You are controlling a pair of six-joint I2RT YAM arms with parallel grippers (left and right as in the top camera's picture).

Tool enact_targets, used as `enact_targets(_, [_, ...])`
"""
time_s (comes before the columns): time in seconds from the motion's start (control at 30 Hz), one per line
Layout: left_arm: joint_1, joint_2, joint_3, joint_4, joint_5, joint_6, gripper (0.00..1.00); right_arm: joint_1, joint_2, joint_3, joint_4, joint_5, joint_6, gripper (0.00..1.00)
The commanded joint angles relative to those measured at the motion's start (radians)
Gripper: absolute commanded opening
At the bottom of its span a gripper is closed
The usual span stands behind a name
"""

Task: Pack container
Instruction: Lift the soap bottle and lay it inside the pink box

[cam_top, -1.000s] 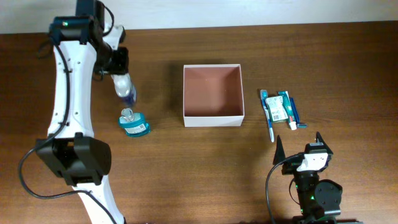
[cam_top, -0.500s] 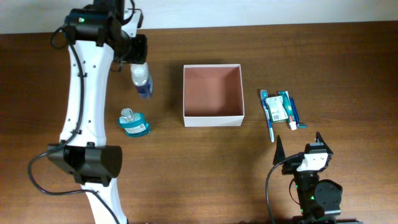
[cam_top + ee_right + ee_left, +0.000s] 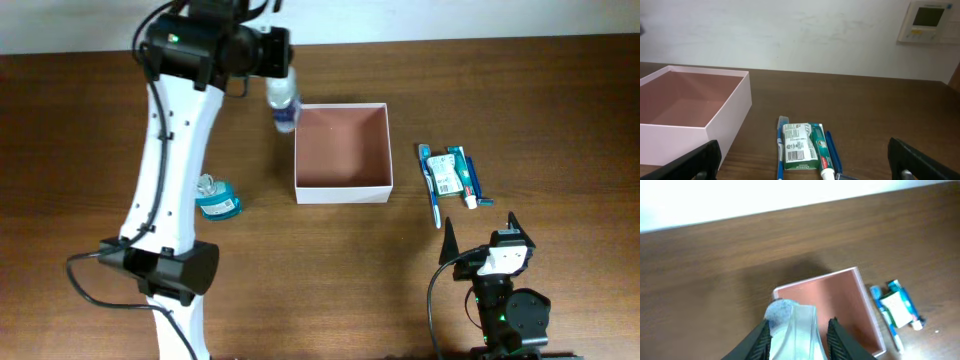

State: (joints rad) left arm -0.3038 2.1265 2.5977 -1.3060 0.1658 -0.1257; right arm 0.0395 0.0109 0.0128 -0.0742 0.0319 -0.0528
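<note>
Left gripper (image 3: 797, 342): my jaws were partly closed around a clear bottle (image 3: 284, 102).
Container (image 3: 342, 189): mid-table, its far left corner just beside my bottle.
Right gripper (image 3: 480, 238): spread wide, empty.

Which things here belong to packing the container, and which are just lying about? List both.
Job: container; clear bottle held in the left pincer; teal bottle; toothbrush and toothpaste bundle.
Lying about: only the wall control panel.
</note>
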Motion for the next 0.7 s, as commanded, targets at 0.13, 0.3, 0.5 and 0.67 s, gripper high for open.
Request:
enact_targets(0.13, [-0.069, 0.025, 0.034, 0.034, -0.008, -0.013, 0.32, -0.007, -0.007, -0.007, -0.004, -0.002, 0.008, 0.99])
enact_targets(0.3, [-0.094, 0.058, 0.034, 0.03, -0.008, -0.012, 0.31, -0.007, -0.007, -0.007, -0.004, -0.002, 0.008, 0.99])
enact_targets(0.5, [-0.095, 0.064, 0.034, 0.028, -0.01, -0.012, 0.31, -0.007, -0.007, -0.007, -0.004, -0.002, 0.008, 0.98])
enact_targets(0.67, [-0.091, 0.061, 0.034, 0.002, -0.165, 0.026, 0.33, -0.007, -0.007, -0.007, -0.004, -0.002, 0.008, 0.99])
